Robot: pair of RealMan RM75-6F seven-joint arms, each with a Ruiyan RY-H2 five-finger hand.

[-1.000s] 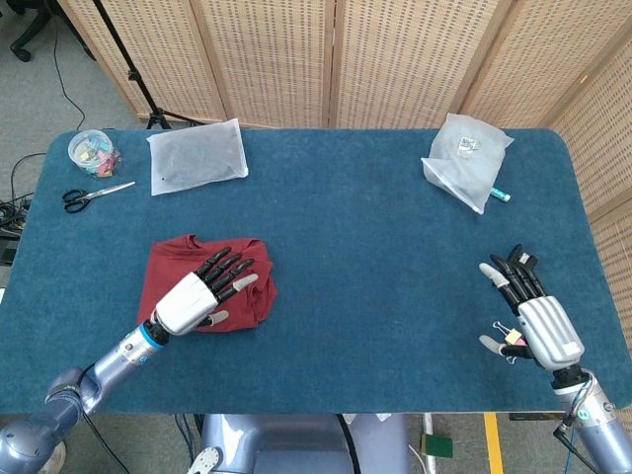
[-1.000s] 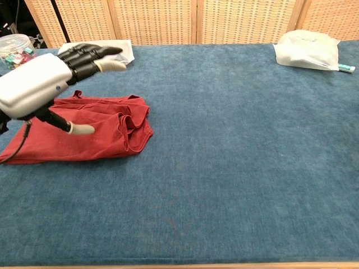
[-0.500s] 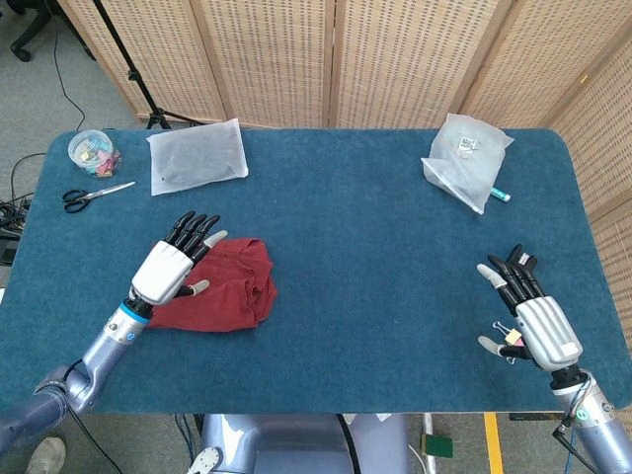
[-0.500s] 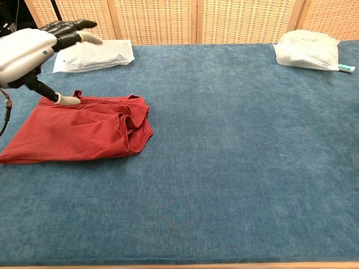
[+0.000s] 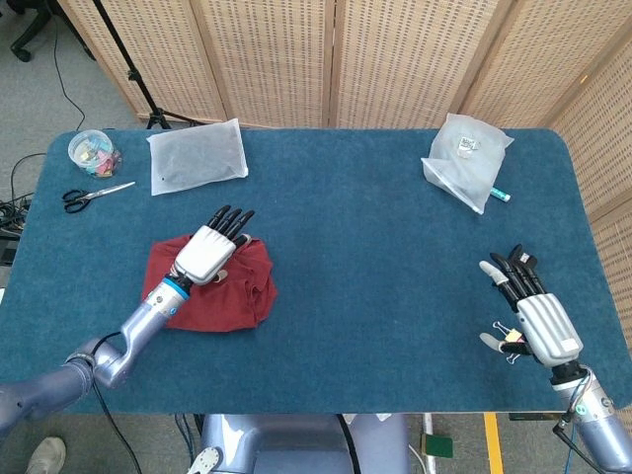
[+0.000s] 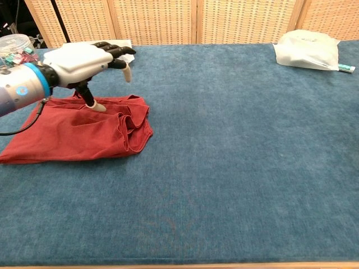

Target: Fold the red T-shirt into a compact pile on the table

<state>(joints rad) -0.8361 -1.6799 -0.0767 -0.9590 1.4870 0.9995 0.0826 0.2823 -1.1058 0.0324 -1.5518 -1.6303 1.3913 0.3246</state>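
The red T-shirt [image 5: 219, 288] lies in a folded heap at the lower left of the blue surface [image 5: 375, 257]. The left hand [image 5: 209, 252] is over the shirt's top edge, fingers stretched out, holding nothing; its thumb seems to touch the cloth. The right hand [image 5: 528, 314] sits at the lower right, far from the shirt, fingers spread and empty. The right side of the shirt looks bunched. A push there could drag the cloth and open the folds.

Wicker folding screens [image 5: 336, 59] behind blue-carpeted table [image 5: 355, 247]; grey floor [image 5: 59, 69], possibly carpet.
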